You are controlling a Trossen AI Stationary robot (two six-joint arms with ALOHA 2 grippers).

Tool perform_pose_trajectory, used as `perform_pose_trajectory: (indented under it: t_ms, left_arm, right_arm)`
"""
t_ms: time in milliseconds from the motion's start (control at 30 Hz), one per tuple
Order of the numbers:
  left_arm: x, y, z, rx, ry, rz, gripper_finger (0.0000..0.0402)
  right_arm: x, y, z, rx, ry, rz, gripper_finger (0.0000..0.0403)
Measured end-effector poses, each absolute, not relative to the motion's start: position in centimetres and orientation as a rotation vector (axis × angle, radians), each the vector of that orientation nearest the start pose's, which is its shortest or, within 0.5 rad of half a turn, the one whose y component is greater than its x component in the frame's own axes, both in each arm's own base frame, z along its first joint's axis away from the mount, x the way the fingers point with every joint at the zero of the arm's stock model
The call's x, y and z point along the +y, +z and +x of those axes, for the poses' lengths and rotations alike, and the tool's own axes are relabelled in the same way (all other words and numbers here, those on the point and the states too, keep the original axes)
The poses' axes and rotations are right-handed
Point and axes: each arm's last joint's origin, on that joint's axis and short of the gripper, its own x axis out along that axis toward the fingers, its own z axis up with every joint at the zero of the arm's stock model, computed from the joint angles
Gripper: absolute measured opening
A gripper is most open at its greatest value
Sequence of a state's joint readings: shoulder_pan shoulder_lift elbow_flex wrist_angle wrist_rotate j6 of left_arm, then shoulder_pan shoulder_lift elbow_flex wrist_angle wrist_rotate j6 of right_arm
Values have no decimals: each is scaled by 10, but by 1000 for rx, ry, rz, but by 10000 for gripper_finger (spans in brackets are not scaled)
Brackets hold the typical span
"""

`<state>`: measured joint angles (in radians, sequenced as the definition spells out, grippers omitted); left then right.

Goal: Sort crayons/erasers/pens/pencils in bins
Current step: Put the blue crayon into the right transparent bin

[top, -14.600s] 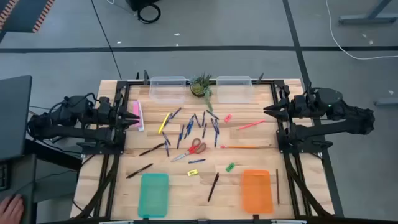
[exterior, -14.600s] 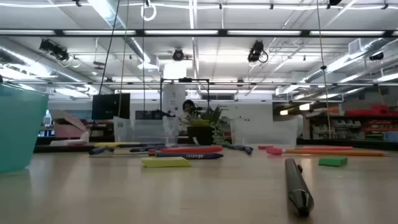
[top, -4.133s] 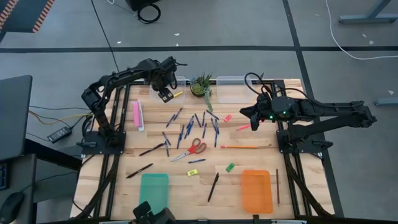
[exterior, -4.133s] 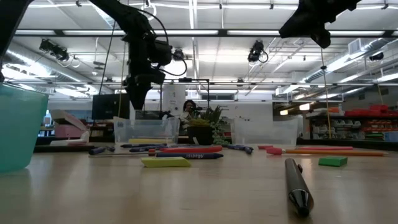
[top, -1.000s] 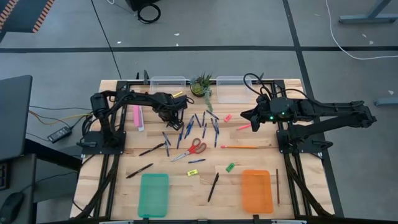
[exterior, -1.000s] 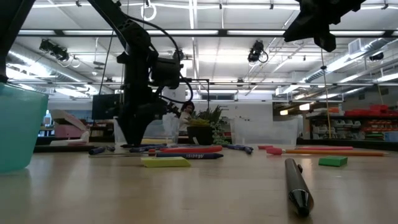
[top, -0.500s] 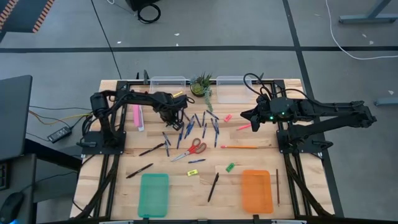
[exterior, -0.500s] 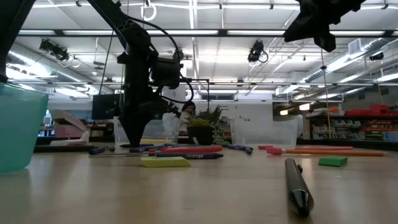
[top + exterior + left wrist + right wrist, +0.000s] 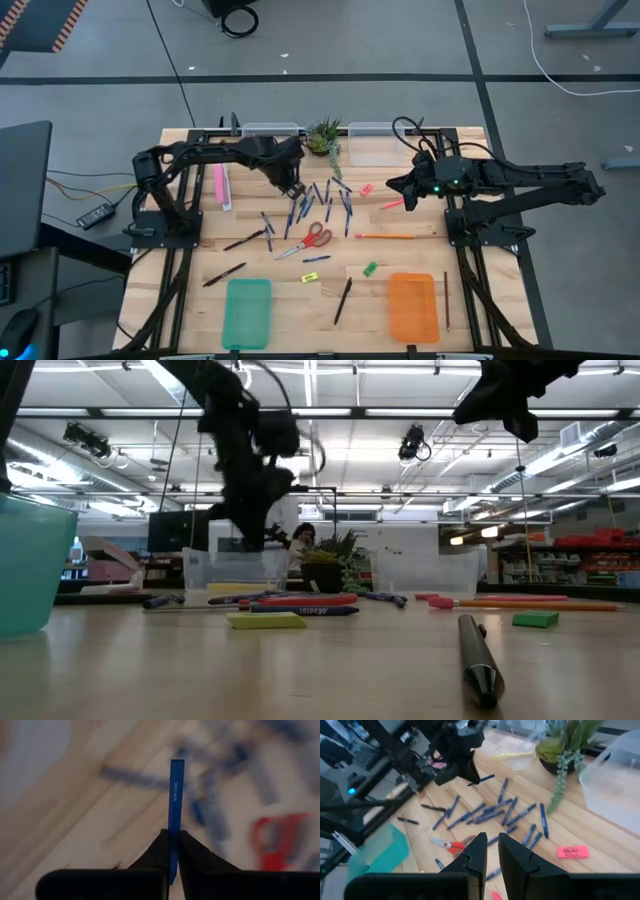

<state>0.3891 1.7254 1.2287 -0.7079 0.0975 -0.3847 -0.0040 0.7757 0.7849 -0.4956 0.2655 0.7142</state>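
Since half a second ago the left gripper [image 9: 293,187] has risen off the wood and shifted toward the plant [image 9: 324,138]. Its jaws are closed on a blue pen [image 9: 175,800], which sticks straight out past the fingertips [image 9: 161,842]; the table under it is a blur in the left wrist view, so what lies directly below cannot be made out. In the right wrist view the same pen [image 9: 481,779] hangs in the air above the scatter of pens [image 9: 318,198], which lies at the table's centre, at 6 o'clock from the plant. The left arm reaches from 9 o'clock, elbow raised.

The right gripper [image 9: 391,185] hangs at 3 o'clock, high above the table, jaws narrowly apart and holding nothing. In the low view its tip hangs just below the top edge.

The clear bins [image 9: 375,146] sit at 12 o'clock, the teal tray [image 9: 247,313] and orange tray [image 9: 413,307] near 6 o'clock.
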Motion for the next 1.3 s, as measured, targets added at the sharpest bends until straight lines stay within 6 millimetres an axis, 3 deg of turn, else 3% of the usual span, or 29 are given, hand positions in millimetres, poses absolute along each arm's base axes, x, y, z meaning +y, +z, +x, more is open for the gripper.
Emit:
perform_pose_trajectory:
  t_ms: [300,567,833,1300]
  left_arm:
    - [122,291,350,796,277,-606,16]
    - [122,349,368,502,165,-661,31]
    - [119,371,376,334,15,-748,22]
    - [98,372,382,346,-52,-754,27]
  right_arm:
    - [-12,332,169,49,-448,664,55]
    - [-16,335,173,-12,-462,715,83]
    - [-25,344,193,-170,-442,712,144]
    - [-32,336,218,-196,-427,735,143]
